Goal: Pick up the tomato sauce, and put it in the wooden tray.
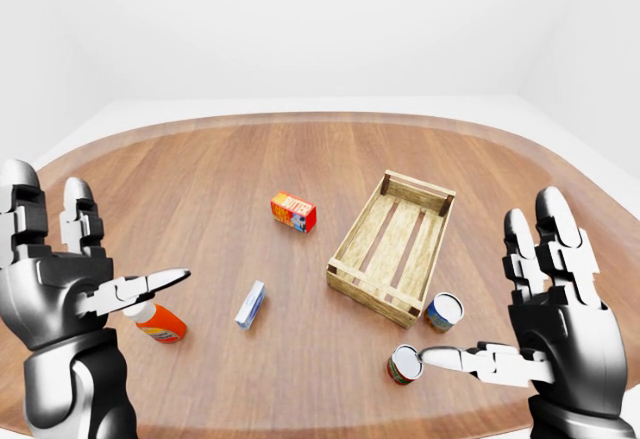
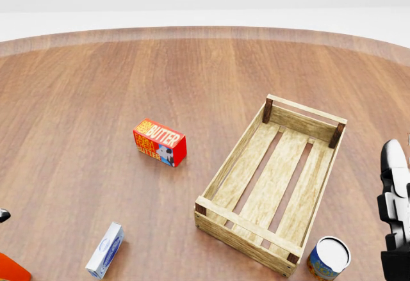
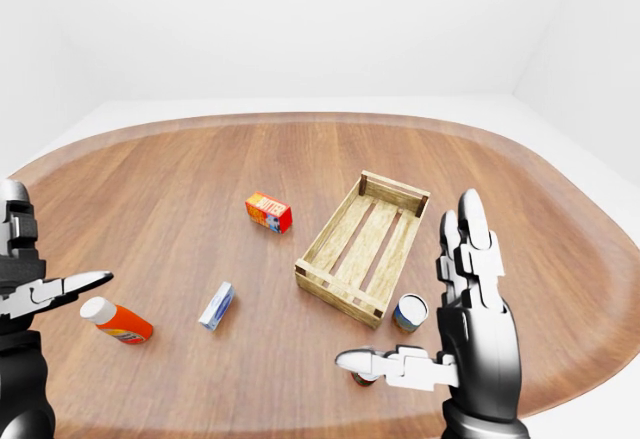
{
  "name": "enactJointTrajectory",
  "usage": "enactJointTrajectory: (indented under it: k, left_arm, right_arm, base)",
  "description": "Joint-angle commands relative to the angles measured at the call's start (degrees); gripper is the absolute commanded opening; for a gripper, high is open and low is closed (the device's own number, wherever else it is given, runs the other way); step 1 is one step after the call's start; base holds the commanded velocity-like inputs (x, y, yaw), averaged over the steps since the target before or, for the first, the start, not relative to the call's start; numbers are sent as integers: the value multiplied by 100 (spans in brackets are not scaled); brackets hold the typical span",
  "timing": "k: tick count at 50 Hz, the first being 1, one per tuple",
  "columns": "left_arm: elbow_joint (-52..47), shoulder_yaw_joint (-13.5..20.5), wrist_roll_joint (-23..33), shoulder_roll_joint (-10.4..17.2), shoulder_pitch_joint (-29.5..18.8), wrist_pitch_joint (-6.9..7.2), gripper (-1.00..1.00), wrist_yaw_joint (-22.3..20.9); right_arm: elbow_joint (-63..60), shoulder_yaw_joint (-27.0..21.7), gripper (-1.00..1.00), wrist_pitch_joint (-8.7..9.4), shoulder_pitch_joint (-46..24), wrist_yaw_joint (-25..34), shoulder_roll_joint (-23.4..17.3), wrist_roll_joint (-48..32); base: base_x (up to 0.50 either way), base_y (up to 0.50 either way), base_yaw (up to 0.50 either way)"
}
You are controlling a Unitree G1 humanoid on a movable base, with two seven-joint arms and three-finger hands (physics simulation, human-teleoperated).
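- Both robot hands are raised at the bottom corners of the eye views: the left robot hand (image 1: 60,279) has its fingers spread and holds nothing, and the right robot hand (image 1: 545,309) is likewise splayed and empty.
- Just under the right thumb, a small can (image 1: 404,365) with a red label stands on the tabletop (image 1: 200,179); it looks like the tomato sauce, though the label is too small to read.
- Near it stands a blue-labelled can (image 2: 328,258), beside the tray's near corner.
- By the left thumb lies an orange bottle (image 3: 117,321) with a white cap.
- A small blue-and-white box (image 2: 105,250) lies further in.
- The wooden tray (image 2: 234,226) sits slantwise, nothing in it.
- Beyond, a red butter box (image 2: 160,142).
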Motion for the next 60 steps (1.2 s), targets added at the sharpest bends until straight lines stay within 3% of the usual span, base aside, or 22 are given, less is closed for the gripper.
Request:
enactJointTrajectory:
  k: [1, 10, 30, 53, 60]
  left_arm:
    - [-28, -37, 37, -36, 29, 0, 98, -31]
    - [27, -100, 110, -41, 10, 0, 98, -33]
    - [29, -117, 123, -35, -2, 0, 98, -35]
    - [-55, -89, 101, -53, 30, 0, 98, -54]
    - [-86, -110, 123, -73, 51, 0, 98, -68]
  right_arm:
    - [-39, 622, 100, 0, 804, -353, -338, -127]
    - [221, 1070, 100, 0, 1316, -861, -830, -271]
    - [612, 1667, 100, -533, 1653, -1695, -1602, -417]
    - [958, 2148, 100, -667, 1672, -2396, -2243, -635]
    - [1128, 2304, 100, -558, 1509, -2481, -2346, -681]
  base:
    - [0, 0, 0]
    - [0, 0, 0]
    - [0, 0, 0]
    - [0, 0, 0]
    - [0, 0, 0]
